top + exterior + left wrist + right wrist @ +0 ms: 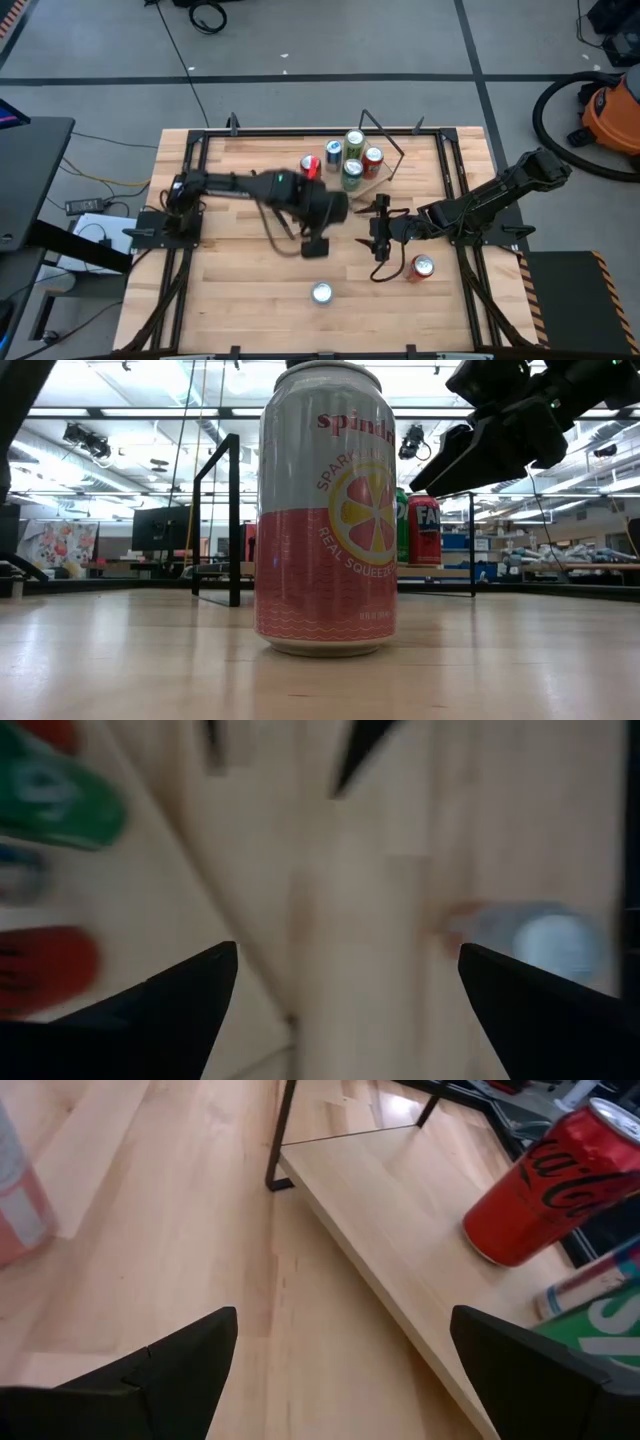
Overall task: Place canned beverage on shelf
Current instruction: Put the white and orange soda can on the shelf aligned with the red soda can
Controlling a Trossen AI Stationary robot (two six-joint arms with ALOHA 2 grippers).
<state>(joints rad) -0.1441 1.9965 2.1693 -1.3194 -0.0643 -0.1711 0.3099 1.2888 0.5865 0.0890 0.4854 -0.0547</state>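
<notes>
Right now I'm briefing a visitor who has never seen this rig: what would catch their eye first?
Probably the pink-and-white can standing alone near the table's front edge, filling the low view. Next, the cluster of cans on the shelf at the far side. Both open grippers, left and right, hang mid-table holding nothing.

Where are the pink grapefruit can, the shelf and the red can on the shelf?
Pink can (325, 510): low view, on its printed side.
Shelf (400, 1220): right wrist view, on the bare board.
Red can (555, 1185): right wrist view, on its side wall.
</notes>
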